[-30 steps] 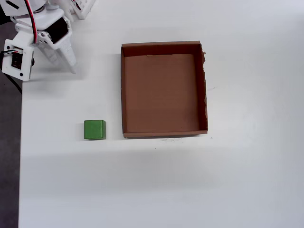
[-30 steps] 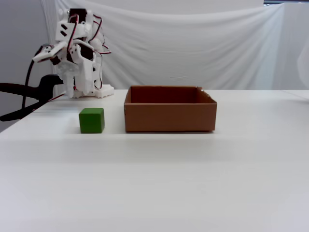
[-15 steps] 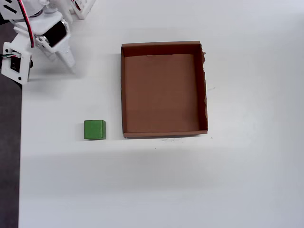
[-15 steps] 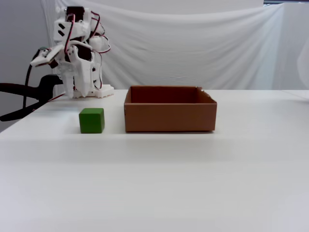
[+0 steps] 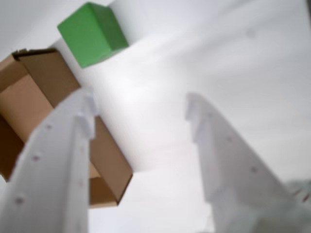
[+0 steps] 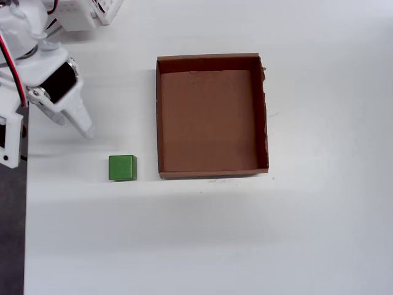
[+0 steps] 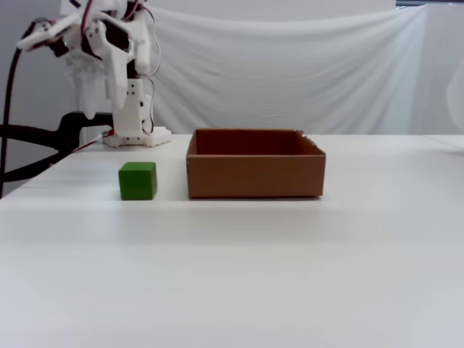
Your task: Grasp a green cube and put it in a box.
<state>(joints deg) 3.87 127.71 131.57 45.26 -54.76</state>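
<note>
White tabletop (image 7: 239,275) fills the near part of the room in the fixed view, plain and matte. Next on it comes the small bright-green cube with plain matte faces (image 7: 138,180), sitting flat and on its own. Just to its right in that view, close but with a narrow strip of table between them, stands the shallow rectangular brown cardboard box with low walls (image 7: 255,176). From overhead the cube (image 6: 122,167) lies outside the box (image 6: 161,117), beside its lower left corner, and the box's right wall has a ragged edge. Nothing shows inside the box but its brown floor.

Farther back, at the left end of the table, the white plastic robot arm with red wires (image 7: 109,43) rises from its base. Its two-finger claw (image 7: 98,109) hangs in the air, pointing down, well above the table and behind the cube. Overhead, the claw (image 6: 83,126) is above and to the left of the cube, not touching it. The wrist view shows the claw (image 5: 141,114) with its two white fingers (image 5: 63,155) spread wide apart and holding nothing, the cube (image 5: 92,34) beyond their tips and the box (image 5: 39,92) partly behind one finger. A white cloth backdrop (image 7: 290,69) hangs behind everything.
</note>
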